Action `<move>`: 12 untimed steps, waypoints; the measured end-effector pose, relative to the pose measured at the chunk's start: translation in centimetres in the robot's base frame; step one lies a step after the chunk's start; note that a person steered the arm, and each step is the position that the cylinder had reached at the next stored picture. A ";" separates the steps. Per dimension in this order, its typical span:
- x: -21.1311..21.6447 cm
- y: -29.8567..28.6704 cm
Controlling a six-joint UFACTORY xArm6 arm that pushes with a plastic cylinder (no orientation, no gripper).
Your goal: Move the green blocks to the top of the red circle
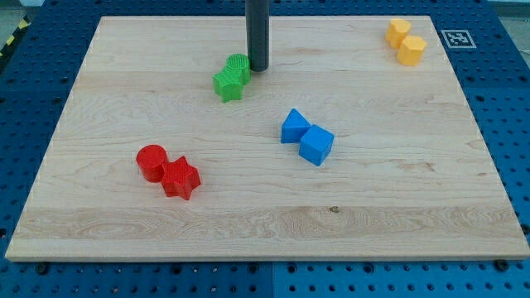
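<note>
Eight small blocks lie on the wooden board [99,99]. Far below my tip and to its left, the red circle [151,162] touches the red star [181,178] on its right. Just left of my tip stand the two green blocks: the green circle [238,65], which seems to touch the rod, though I cannot tell this for sure, and the green star [228,84] touching it from below. My tip [257,69] is only a bare rod, with no pincer to release or clench, and it holds nothing. Below it to the right, two blue blocks [295,127] [316,145] touch each other. Far to the right, near the view's top, two yellow blocks [398,32] [411,50] touch as well.
</note>
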State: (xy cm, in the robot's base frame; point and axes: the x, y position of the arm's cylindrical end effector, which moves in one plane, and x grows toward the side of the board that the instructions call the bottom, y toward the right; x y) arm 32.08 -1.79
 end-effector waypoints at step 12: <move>5.8 -4.7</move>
State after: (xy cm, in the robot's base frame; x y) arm 37.87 -6.52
